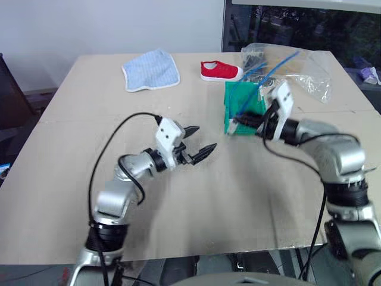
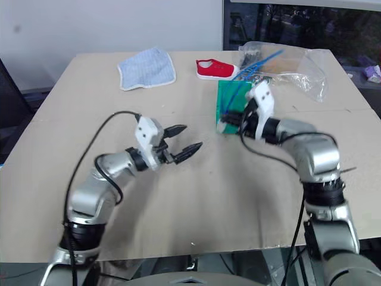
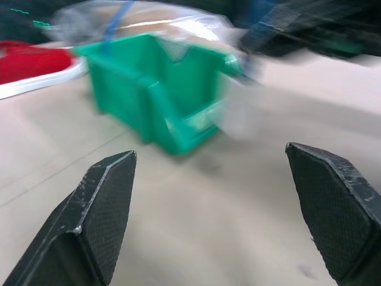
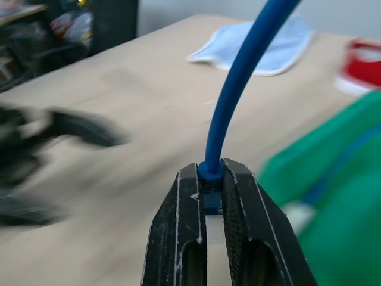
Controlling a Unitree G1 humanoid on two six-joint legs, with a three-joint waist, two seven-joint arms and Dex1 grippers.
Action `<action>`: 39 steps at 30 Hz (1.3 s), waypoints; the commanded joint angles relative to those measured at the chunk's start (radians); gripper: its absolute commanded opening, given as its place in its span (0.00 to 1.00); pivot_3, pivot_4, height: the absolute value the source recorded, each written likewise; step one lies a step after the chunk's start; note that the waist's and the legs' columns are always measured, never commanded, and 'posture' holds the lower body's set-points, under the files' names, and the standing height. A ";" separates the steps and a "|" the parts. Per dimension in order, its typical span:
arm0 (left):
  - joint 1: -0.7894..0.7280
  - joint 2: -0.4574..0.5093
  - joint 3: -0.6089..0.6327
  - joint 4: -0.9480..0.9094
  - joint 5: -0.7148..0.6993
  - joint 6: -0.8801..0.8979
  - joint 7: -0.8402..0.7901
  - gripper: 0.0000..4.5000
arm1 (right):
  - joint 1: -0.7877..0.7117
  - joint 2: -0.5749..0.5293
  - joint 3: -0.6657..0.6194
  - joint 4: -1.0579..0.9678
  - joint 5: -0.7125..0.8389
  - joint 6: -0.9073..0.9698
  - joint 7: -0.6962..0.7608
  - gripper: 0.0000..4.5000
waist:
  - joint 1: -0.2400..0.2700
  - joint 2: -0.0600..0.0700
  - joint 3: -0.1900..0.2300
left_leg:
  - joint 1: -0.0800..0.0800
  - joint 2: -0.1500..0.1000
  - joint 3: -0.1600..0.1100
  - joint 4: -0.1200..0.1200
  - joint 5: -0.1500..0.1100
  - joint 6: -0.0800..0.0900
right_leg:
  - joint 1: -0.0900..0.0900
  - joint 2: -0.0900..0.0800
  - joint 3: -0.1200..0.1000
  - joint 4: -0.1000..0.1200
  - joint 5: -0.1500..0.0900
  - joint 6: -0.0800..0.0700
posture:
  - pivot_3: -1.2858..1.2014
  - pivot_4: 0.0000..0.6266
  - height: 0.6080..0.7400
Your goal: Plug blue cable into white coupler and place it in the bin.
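Black fingers of the right gripper [image 4: 213, 205] pinch the thin blue cable [image 4: 238, 89] at its end, just beside the small green plastic bin [image 1: 245, 107] far right on the tan table [image 1: 196, 208]. Left gripper [image 1: 199, 143] hangs spread wide, mid-table.

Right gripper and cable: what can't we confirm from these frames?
- White coupler: a pale blur beside the right gripper in its wrist view may be it; too blurred to confirm.
- Plugged or not: the blue cable is pinched at its boot, and the fingers hide the plug.
- Bin contents: the right gripper covers the near edge in the head views.
- Clear bag contents: too small.
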 commanded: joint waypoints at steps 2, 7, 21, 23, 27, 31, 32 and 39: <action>-0.148 0.058 0.060 -0.038 -0.137 0.163 -0.014 0.91 | -0.170 -0.019 -0.001 0.307 -0.064 -0.087 0.038 0.00 | 0.002 -0.002 0.003 | -0.001 0.000 0.000 0.000 0.000 0.000 | 0.000 0.000 -0.001 -0.001 0.000 0.000 | 0.52 0.24 1.00; -0.277 0.055 0.084 -0.009 -0.190 0.274 0.046 0.92 | -0.365 0.012 0.017 0.685 -0.180 -0.276 0.010 0.08 | -0.003 -0.001 0.003 | -0.007 0.000 0.001 -0.001 0.000 -0.001 | -0.006 0.000 0.001 -0.002 0.000 0.001 | 0.52 0.24 1.00; -0.181 0.112 0.063 -0.096 -0.118 0.247 0.119 0.92 | -0.121 -0.136 -0.107 0.441 -0.151 -0.410 0.013 0.87 | 0.007 -0.001 0.004 | -0.017 0.001 0.000 -0.001 0.003 -0.006 | -0.014 -0.002 0.002 -0.001 0.000 0.002 | 0.52 0.24 1.00; -0.095 0.119 0.066 -0.128 -0.079 0.216 0.146 0.92 | 0.109 -0.165 -0.145 0.170 -0.068 -0.397 0.087 0.87 | 0.007 -0.001 0.004 | -0.017 0.001 -0.001 -0.001 0.003 -0.006 | -0.013 -0.002 0.003 -0.001 0.000 0.003 | 0.52 0.24 1.00; 0.060 0.113 0.065 -0.171 -0.014 0.137 0.180 0.92 | 0.450 -0.195 -0.218 -0.122 0.031 -0.376 0.152 0.87 | 0.003 0.001 0.005 | -0.016 0.001 -0.001 -0.002 0.003 -0.006 | -0.013 -0.001 0.004 0.000 -0.001 0.004 | 0.52 0.24 1.00; 0.232 0.095 0.068 -0.207 0.019 0.059 0.190 0.92 | 0.723 -0.241 -0.266 -0.220 0.093 -0.354 0.243 1.00 | 0.003 0.001 0.005 | -0.011 0.001 -0.001 0.000 0.000 -0.001 | -0.009 -0.002 0.006 0.000 -0.001 0.004 | 0.52 0.24 1.00; 0.266 0.099 0.058 -0.209 0.038 0.036 0.187 0.92 | 0.765 -0.243 -0.270 -0.226 0.090 -0.372 0.250 1.00 | 0.002 0.001 0.005 | -0.010 0.000 0.000 0.001 0.000 -0.001 | -0.008 -0.002 0.006 0.000 -0.001 0.003 | 0.52 0.24 1.00; 0.413 0.069 0.031 -0.195 0.093 -0.070 0.188 0.92 | 0.868 -0.206 -0.277 -0.163 0.009 -0.583 0.249 1.00 | 0.001 0.000 0.005 | 0.009 0.000 0.002 0.002 0.000 -0.001 | 0.006 0.000 0.011 0.000 -0.002 -0.003 | 0.52 0.24 1.00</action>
